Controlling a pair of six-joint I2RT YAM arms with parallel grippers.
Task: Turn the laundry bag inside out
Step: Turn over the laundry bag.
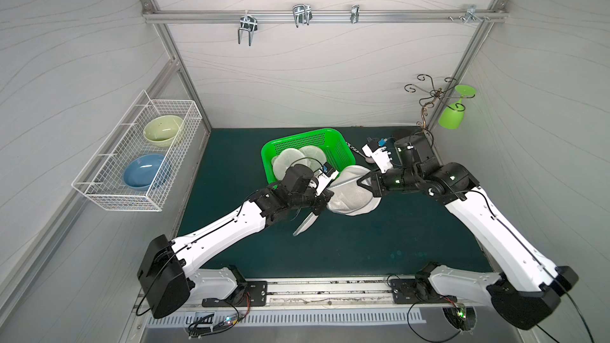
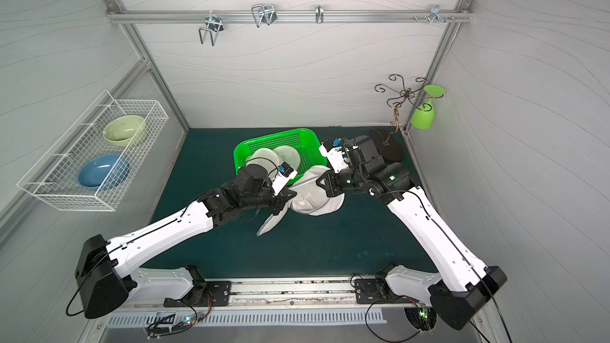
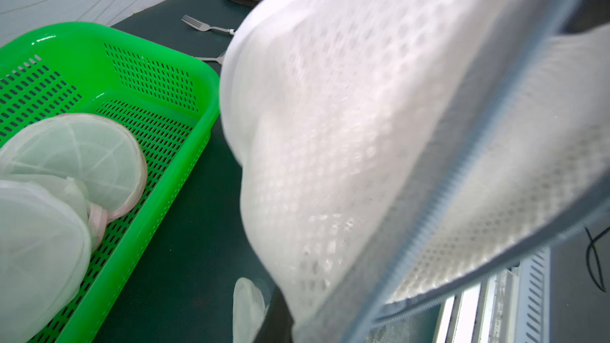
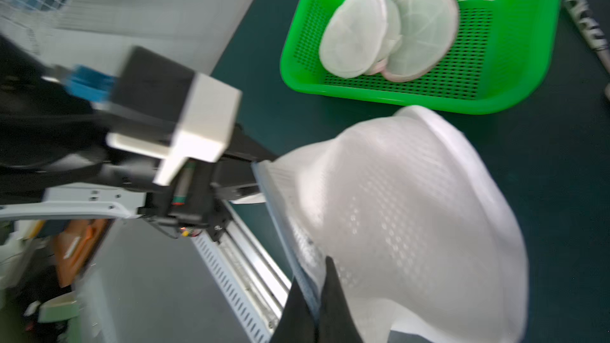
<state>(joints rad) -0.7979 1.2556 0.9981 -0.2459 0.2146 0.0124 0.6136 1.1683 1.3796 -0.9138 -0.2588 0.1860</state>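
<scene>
The green basket (image 1: 307, 141) is the largest thing near the work and holds two round mesh pouches (image 4: 389, 31). If either arm swings wide while pulling, a wrist could knock the basket's near rim and shove it across the mat.

The laundry bag (image 1: 353, 193), a white mesh one, is bunched just beside the basket's near corner on the robot's side, stretched between the two grippers. A loose flap trails from it, away from the basket. I cannot tell whether its underside touches the mat. The bag does not look turned yet, so the inversion is probably at an early stage. Pulling outward alone would only stretch the mesh flat instead of rolling it through the mouth.

The left gripper (image 4: 257, 176) is clamped on the bag's zipper edge (image 3: 462, 173) on the side farther from the basket's far corner. The right gripper (image 4: 317, 278) pinches the same edge with its jaws nearly together. Both bites look thin, and the slick tape could slip out under tension and drop the bag. The jaws may also have caught both layers, which would hold the mouth closed.

A fork (image 3: 206, 26) lies beyond the basket's far corner, and dragged mesh could snag it.
</scene>
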